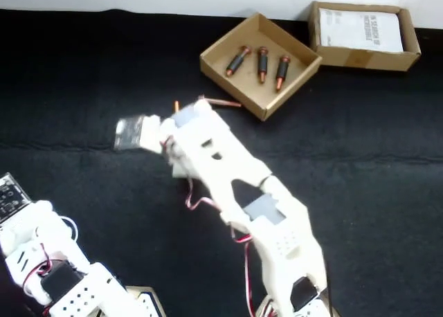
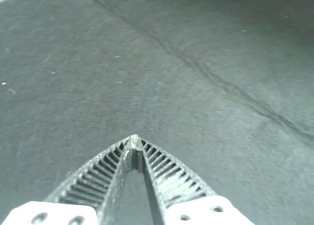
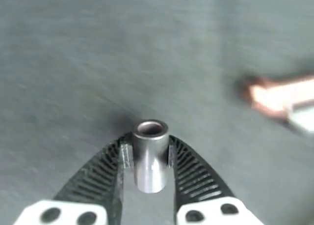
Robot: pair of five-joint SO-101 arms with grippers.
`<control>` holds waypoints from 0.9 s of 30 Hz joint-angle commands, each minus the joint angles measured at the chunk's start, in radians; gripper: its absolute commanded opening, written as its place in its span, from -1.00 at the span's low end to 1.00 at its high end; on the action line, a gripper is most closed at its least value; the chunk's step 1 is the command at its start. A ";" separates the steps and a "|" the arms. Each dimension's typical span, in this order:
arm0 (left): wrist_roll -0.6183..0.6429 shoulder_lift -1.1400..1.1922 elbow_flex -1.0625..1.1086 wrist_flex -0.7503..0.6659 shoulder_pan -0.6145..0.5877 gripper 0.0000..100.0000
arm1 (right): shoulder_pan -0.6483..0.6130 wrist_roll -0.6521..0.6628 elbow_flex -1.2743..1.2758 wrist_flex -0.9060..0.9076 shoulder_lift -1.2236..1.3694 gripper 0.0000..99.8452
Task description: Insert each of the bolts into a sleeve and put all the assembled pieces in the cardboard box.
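1. The sleeve [image 3: 149, 161] sits between the fingertips of the right gripper [image 3: 149, 142], clear of the mat; its open bore is turned toward the wrist camera; the jaws are closed onto its sides, parted only by its width
2. One loose bolt [image 1: 223, 102] lies flat on the mat, touching nothing that I can see; in the high view its long axis runs roughly 9 to 3, and it lies at about 1 o'clock from the right arm's [image 1: 228, 165] far end; from the right wrist another loose bolt shows as a copper streak [image 3: 277, 99] off to one side, apart from the fingers
3. I judge the bolt's line and the bore must be brought onto one axis; the right arm is far nearer the bolt; the left arm [image 1: 41, 255] sits at the table's 7 o'clock corner
4. The left gripper [image 2: 133, 139] is closed tip to tip, holding nothing, over bare mat
5. The cardboard box [image 1: 232, 88] at 12 o'clock holds three assembled pieces [image 1: 263, 64]; a second box [image 1: 363, 57] with a paper sits at 1 o'clock
6. A grey blurred shape [image 1: 131, 131] off the right arm's tip I cannot make out; the bolt's head end is hard to tell
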 commanded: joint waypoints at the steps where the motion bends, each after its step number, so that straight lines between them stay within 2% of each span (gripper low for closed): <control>1: -0.037 -0.004 0.018 0.028 0.054 -0.95 | 0.070 -0.035 -0.171 0.082 -0.124 -0.99; 6: -0.144 -0.004 0.018 0.086 0.139 -0.96 | 0.145 -0.193 -0.360 0.203 -0.182 -0.99; 13: -0.149 -0.004 0.018 0.106 0.171 -0.95 | 0.275 -0.390 -0.596 0.415 -0.288 -0.99; 16: -0.149 -0.002 0.018 0.107 0.186 -0.95 | 0.363 -0.480 -0.615 0.443 -0.351 -0.99; 21: -0.149 -0.002 0.018 0.152 0.229 -0.95 | 0.516 -0.643 -0.443 0.441 -0.524 -0.99; 24: -0.149 -0.002 0.018 0.224 0.288 -0.95 | 0.530 -0.684 -0.217 0.441 -0.684 -0.99; 27: -0.147 -0.005 0.018 0.373 0.306 -0.96 | 0.519 -0.680 0.035 0.437 -0.857 -0.99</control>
